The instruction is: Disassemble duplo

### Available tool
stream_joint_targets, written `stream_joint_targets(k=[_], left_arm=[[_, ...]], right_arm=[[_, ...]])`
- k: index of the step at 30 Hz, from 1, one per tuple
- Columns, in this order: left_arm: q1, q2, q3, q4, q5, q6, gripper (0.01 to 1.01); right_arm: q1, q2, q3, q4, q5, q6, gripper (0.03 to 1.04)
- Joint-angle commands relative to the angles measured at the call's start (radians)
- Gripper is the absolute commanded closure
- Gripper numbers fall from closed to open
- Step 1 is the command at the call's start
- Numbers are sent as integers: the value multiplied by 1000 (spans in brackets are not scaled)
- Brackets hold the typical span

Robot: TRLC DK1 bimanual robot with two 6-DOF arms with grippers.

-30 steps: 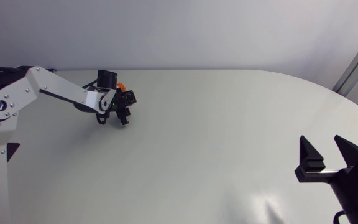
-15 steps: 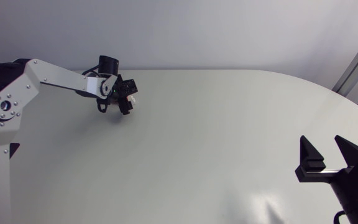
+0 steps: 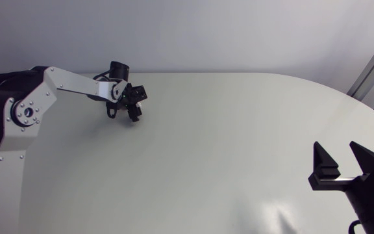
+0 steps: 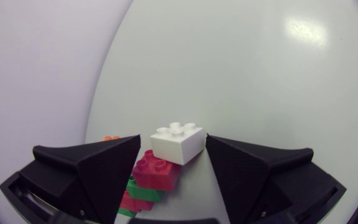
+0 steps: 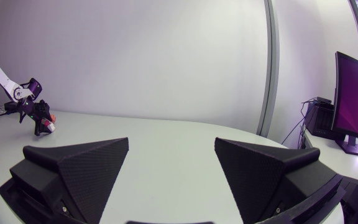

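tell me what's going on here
The left gripper is open around a duplo stack near the far left edge of the table. The stack has a white brick on top, with a red brick and a green brick under it. The bricks are all joined, so nothing has come apart yet. The right gripper sits open and empty at the near right, well away from the stack.

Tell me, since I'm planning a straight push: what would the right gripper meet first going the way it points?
Probably nothing: the right gripper points across the table toward its far edge. The left gripper, open around the Duplo stack, sits well aside.
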Motion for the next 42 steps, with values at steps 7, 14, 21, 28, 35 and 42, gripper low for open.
stream_joint_targets(k=[7, 14, 21, 28, 35, 42], left_arm=[[2, 68, 50, -34, 26, -61, 1005], [10, 45, 30, -65, 41, -78, 1005], [11, -71, -64, -65, 57, -93, 1005], [8, -243, -223, -63, 110, -114, 1005], [-4, -430, -441, -74, 126, -79, 1000], [-24, -646, -666, -95, 262, -119, 992]], right_arm=[[-9, -11, -37, -14, 4, 19, 69], [-11, -11, -39, -14, 4, 19, 69], [-12, -11, -37, -14, 4, 16, 69], [-14, -11, -37, -14, 4, 16, 67], [-15, -11, -37, -14, 4, 16, 69], [-15, -11, -39, -14, 4, 16, 69]])
